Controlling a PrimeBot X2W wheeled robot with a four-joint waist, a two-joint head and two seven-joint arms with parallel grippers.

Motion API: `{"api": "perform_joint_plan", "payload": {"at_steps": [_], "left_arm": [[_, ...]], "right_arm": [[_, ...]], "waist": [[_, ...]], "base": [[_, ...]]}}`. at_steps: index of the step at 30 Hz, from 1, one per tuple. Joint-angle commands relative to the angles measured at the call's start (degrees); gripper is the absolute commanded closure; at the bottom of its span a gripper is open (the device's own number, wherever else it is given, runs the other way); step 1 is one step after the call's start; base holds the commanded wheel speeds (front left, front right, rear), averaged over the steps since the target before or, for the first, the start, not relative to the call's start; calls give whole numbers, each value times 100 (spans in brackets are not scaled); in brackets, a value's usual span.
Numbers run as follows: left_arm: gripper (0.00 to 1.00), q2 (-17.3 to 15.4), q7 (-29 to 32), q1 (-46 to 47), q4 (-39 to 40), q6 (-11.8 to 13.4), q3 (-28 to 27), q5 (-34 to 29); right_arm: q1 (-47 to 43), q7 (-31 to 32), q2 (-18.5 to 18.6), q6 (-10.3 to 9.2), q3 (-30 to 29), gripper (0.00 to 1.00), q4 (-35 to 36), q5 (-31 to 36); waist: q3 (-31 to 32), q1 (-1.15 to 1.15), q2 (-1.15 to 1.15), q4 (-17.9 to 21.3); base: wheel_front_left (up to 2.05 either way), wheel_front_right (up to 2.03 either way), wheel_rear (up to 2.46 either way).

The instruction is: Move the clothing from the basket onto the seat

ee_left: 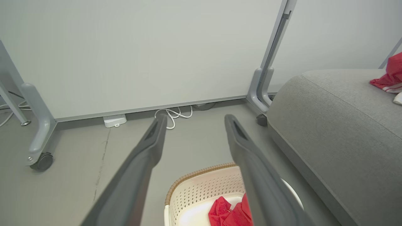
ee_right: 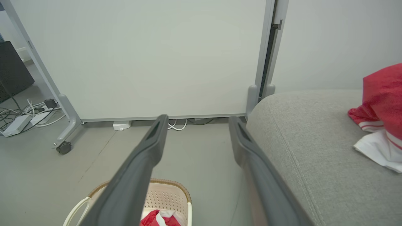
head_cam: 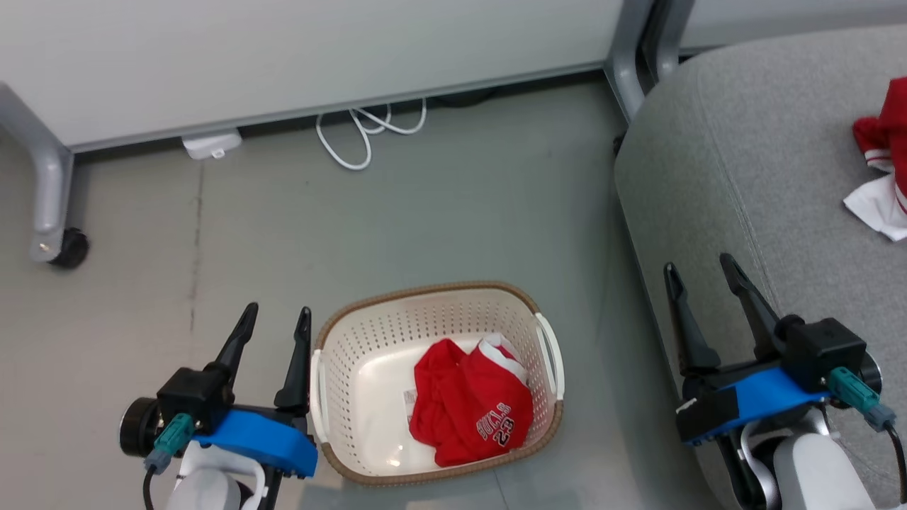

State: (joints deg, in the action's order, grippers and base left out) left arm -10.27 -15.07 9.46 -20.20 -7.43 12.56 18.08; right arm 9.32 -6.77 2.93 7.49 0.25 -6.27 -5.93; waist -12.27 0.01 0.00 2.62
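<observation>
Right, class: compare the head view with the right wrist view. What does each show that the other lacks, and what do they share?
Head view's extras: the left gripper, open beside the basket, and the white Bulls 23 lettering on the red garment inside it. Right wrist view's extras: a power strip and tangled cables at far left. Shared: the basket, the red garment, the open right gripper, the grey seat, a second red garment lying on it, the looped white cable, a castor.

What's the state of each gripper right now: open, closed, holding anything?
Left gripper: open, holding nothing, beside the basket.
Right gripper: open, holding nothing, by the seat edge.
</observation>
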Motion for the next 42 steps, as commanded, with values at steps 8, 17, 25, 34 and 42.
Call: {"api": "perform_joint_plan", "payload": {"at_steps": [8,17,25,34,42], "left_arm": [[0,-202,-15,913,-364,-3,552,59],[0,-396,-15,1739,-1044,-3,1384,178],[0,-508,-15,2418,-1747,-3,2235,443],[0,-406,-14,3177,-2659,-3,3006,1062],[0,-213,-14,3747,-3577,48,3031,1322]], "right_arm": [[785,-269,-7,1,366,0,-135,-61],[1366,-596,-9,1,648,0,-298,-315],[1705,-749,-8,1,1009,0,-304,-520],[1912,-823,-8,1,1298,0,-256,-659],[1925,-840,-8,1,1483,0,-176,-689]], "waist": [[-1576,-1,0,905],[-2489,-1,0,1387],[-3145,-1,0,1588],[-3695,-1,0,1680],[-3970,-1,0,1690]], "base": [[0,0,0],[0,0,0],[0,0,0],[0,0,0],[0,0,0]]}}
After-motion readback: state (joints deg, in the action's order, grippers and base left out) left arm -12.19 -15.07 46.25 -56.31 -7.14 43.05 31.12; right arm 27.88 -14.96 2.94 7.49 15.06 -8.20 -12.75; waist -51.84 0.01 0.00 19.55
